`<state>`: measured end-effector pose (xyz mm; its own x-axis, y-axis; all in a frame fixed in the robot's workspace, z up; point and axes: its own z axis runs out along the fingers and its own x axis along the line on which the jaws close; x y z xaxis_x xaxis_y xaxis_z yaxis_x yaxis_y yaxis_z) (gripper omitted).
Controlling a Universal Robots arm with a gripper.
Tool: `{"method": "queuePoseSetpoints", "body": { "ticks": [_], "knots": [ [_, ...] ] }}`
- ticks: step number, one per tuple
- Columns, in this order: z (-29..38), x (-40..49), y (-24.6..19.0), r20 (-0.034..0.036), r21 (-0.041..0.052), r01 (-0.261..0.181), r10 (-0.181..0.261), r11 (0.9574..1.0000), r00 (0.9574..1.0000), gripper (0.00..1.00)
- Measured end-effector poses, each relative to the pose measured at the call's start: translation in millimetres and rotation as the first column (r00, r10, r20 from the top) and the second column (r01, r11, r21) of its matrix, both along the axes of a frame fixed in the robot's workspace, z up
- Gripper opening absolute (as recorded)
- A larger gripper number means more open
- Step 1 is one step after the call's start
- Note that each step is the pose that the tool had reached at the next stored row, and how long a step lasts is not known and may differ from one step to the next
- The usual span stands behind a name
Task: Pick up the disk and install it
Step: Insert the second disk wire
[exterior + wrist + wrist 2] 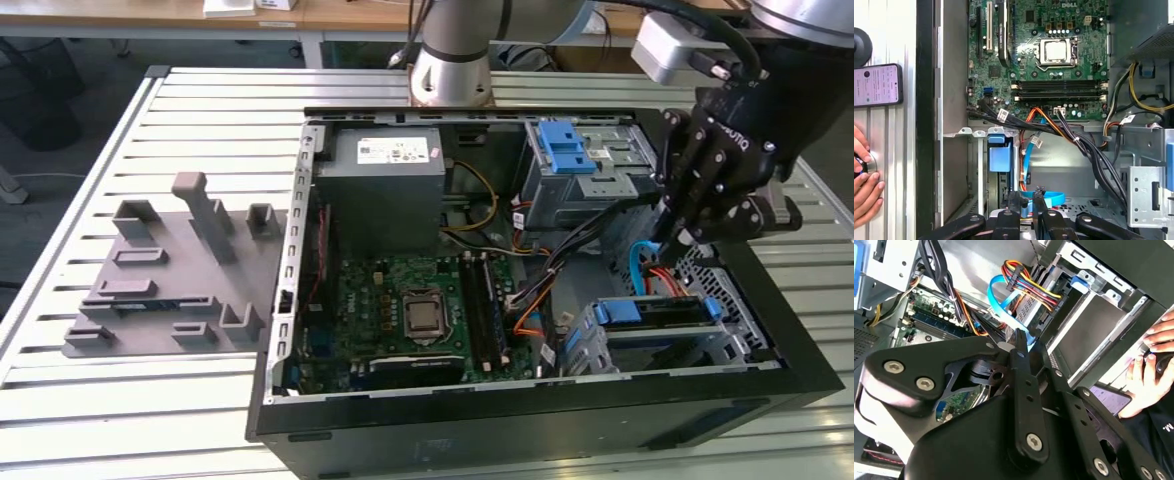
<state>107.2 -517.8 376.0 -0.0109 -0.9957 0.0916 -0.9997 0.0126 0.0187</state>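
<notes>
Disk (657, 312) seated in exterior view, hand (865, 192) in first wrist view

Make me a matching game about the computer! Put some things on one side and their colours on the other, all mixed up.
Things:
1. flat cable near the gripper
2. circuit board
3. stand with slots on the table
4. phone

Colours:
A. green
B. grey
C. black with a lit screen
D. light blue

Pairs: 1-D, 2-A, 3-B, 4-C
</notes>
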Motion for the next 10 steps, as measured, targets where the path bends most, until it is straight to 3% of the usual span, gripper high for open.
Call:
{"method": "queuePoseSetpoints", "body": {
  "ticks": [10],
  "knots": [
    [-12.0,0.3,0.1,0.0000,-0.0290,-0.002,0.002,0.9996,1.0000,0.24]
  ]
}}
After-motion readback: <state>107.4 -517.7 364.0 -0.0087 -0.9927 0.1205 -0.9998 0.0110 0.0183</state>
